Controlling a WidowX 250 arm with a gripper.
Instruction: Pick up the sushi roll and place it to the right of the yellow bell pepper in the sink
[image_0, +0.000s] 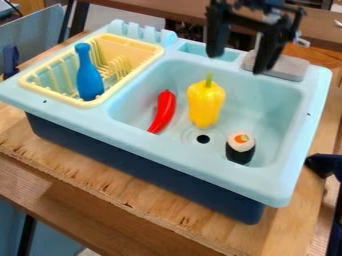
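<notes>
Gripper (237, 62): wide, empty, above sink's (200, 161) far side
Basin: yellow pepper (206, 104) between red chili (163, 111) and sushi roll (240, 149)
Stage: looks pre-grasp; any basin pick calls for lowering

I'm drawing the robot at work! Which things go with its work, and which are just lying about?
Probably its work, near the open gripper and in the sink:
yellow pepper
sushi roll

Probably just lying about:
red chili
blue bottle-shaped toy
yellow rack
grey block
</notes>
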